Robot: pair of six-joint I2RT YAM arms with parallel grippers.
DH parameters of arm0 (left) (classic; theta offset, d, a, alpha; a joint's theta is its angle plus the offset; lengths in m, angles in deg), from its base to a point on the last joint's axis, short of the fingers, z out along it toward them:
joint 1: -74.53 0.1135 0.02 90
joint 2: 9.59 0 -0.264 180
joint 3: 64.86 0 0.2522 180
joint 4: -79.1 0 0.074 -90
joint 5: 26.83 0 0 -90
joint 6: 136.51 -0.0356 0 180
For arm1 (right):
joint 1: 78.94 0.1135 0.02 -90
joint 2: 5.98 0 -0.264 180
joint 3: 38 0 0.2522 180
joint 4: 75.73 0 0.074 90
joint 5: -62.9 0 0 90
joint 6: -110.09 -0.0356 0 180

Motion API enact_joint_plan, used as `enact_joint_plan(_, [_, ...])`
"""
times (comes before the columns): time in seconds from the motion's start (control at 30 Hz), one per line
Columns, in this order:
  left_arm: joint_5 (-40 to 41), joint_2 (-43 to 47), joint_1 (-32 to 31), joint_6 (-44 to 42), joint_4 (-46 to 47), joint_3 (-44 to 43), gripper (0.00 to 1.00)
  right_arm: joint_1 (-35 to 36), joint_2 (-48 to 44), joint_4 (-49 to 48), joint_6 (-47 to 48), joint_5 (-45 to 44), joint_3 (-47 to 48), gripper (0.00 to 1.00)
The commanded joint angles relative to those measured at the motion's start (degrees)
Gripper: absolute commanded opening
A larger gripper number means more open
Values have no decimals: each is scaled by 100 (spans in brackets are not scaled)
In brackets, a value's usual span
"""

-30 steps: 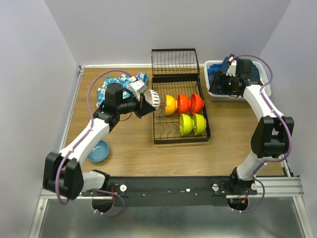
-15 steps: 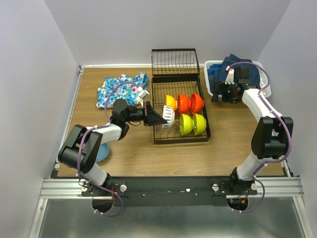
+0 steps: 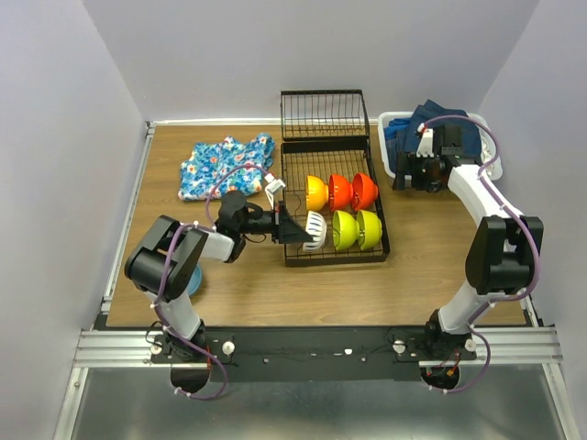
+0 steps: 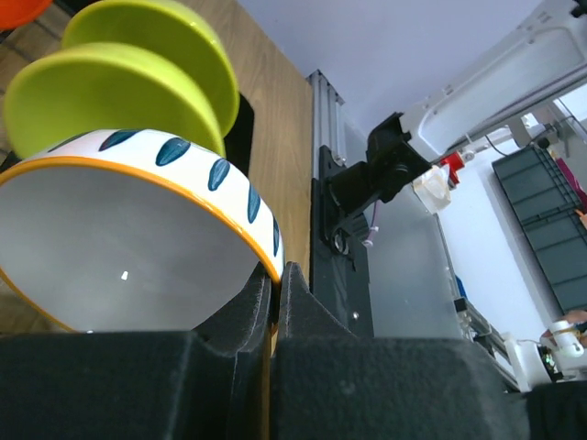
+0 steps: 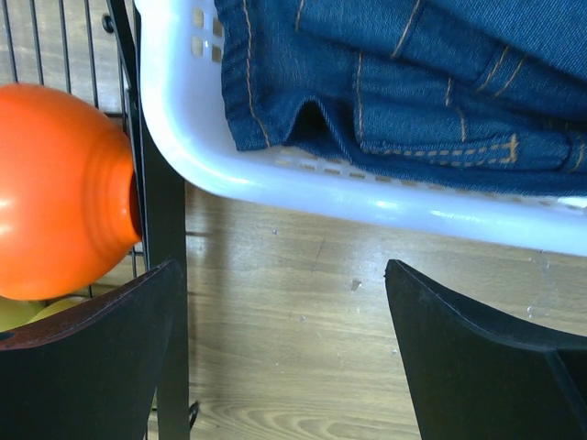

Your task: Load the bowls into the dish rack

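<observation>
Five racked: one yellow-orange bowl (image 3: 316,192), two red-orange bowls (image 3: 340,191) and two lime-green bowls (image 3: 345,229) stand on edge in the dish rack (image 3: 337,260).
Left: the left gripper (image 4: 273,275) is clamped on the white bowl (image 4: 119,238), one finger inside the rim and one outside.
Held: blue leaf marks, orange rim; tilted on edge inside the rack, just beside the lime-green pair.
Loose: the blue bowl (image 3: 193,278) sits on the table (image 3: 238,284), partly hidden.
Right: the right gripper (image 5: 282,270) has its fingers wide apart, holding nothing, over bare wood between the rack and the white basket (image 5: 275,174) of jeans (image 5: 413,82).
</observation>
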State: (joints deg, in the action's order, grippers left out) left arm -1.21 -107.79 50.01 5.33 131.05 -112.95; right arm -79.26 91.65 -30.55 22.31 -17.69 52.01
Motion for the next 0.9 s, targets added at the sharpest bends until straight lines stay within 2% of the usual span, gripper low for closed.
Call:
enact_joint_plan(0.0, [356, -165, -45, -454, -322, -284, 0, 23, -270, 101, 42, -115, -180, 100])
enact_joint_plan(0.17, [391, -445, -115, -341, -235, -461, 0, 23, -393, 101, 42, -124, -382, 100])
enact_joint_plan(0.47, [444, -1122, -177, 467, 591, -742, 0, 23, -481, 101, 51, -141, -506, 100])
enact_joint_plan(0.73, [294, -1791, -177, 1723, 2610, -900, 0, 23, -420, 92, 42, -132, -506, 100])
enact_joint_plan(0.87, [303, -1923, -185, 1900, 2771, -918, 0, 23, -358, 119, 59, -132, -444, 100])
